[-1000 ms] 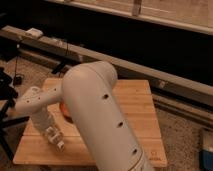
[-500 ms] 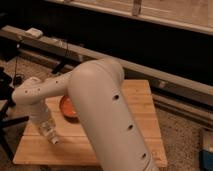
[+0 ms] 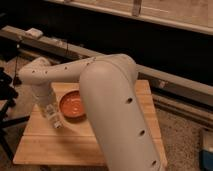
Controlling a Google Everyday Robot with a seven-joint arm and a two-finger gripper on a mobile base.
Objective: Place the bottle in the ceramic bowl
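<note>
The ceramic bowl (image 3: 73,105), orange-red inside with a darker rim, sits on the left half of the wooden table (image 3: 60,147). My white arm (image 3: 110,100) reaches across the view from the lower right and hides the bowl's right side. The gripper (image 3: 53,119) hangs just left of the bowl, well above the table. A small pale shape at its tip may be the bottle, but I cannot make it out for certain. No bottle shows lying on the table.
The table is a light wooden slab on a speckled floor. A dark ledge with cables and a small white box (image 3: 34,33) runs behind it. A black stand (image 3: 6,95) is at the left edge. A blue object (image 3: 207,150) sits at the lower right.
The arm has swung back and up, uncovering more of the bowl. The gripper has moved from the table's front left towards the bowl's left side.
</note>
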